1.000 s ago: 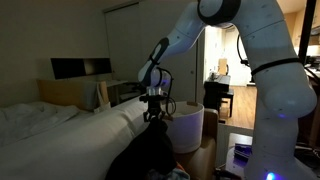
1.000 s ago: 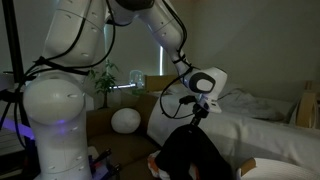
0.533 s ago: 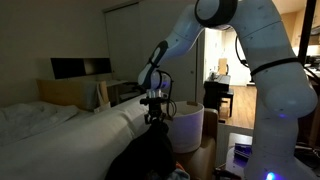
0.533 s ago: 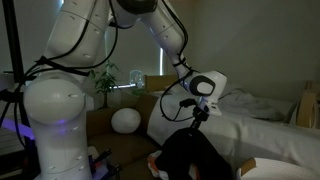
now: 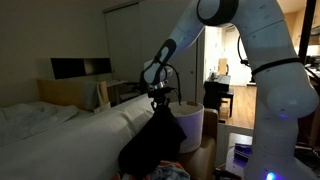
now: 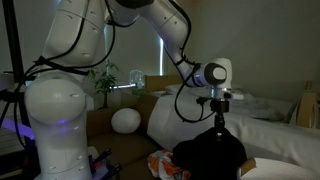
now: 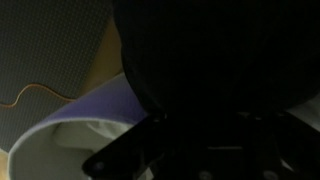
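Observation:
My gripper (image 5: 161, 101) (image 6: 220, 106) points straight down and is shut on the top of a black garment (image 5: 152, 145) (image 6: 212, 158), which hangs from it in a loose bunch beside the white bed (image 5: 60, 135). In both exterior views the cloth is lifted, its lower part spreading over the brown sofa seat. A white round hamper (image 5: 190, 126) (image 7: 60, 140) stands just beside the hanging cloth. In the wrist view the black garment (image 7: 215, 60) fills most of the picture and the fingers show along the bottom; the hamper's pale rim shows at lower left.
The bed's white bedding (image 6: 275, 125) runs alongside the arm. A white ball-shaped lamp (image 6: 125, 120) and a potted plant (image 6: 103, 80) sit at the back. Colourful items (image 6: 165, 165) lie on the brown sofa seat by the garment. A dark chair (image 5: 217, 97) stands in the doorway behind.
The gripper has risen and shifted sideways toward the hamper, carrying the black garment up with it; the cloth hangs higher and more stretched than before.

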Action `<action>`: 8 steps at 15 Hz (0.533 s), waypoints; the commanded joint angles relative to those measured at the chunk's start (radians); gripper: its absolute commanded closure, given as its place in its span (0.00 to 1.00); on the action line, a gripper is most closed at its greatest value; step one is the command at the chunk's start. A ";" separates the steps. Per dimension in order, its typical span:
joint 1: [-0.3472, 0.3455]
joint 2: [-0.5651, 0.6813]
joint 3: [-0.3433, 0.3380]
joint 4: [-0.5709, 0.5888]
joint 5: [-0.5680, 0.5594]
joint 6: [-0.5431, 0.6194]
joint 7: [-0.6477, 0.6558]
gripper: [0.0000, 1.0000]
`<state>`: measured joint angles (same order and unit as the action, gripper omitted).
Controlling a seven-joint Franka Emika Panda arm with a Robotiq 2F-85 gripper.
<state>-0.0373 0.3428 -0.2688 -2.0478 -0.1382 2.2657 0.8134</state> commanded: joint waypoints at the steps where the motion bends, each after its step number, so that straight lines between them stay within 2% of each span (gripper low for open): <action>1: 0.008 -0.126 -0.017 -0.019 -0.176 -0.040 -0.071 0.91; 3: -0.027 -0.182 0.018 -0.013 -0.152 -0.101 -0.222 0.91; 8: -0.063 -0.297 0.034 0.047 -0.140 -0.237 -0.529 0.91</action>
<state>-0.0630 0.1391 -0.2581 -2.0242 -0.2727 2.1067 0.4374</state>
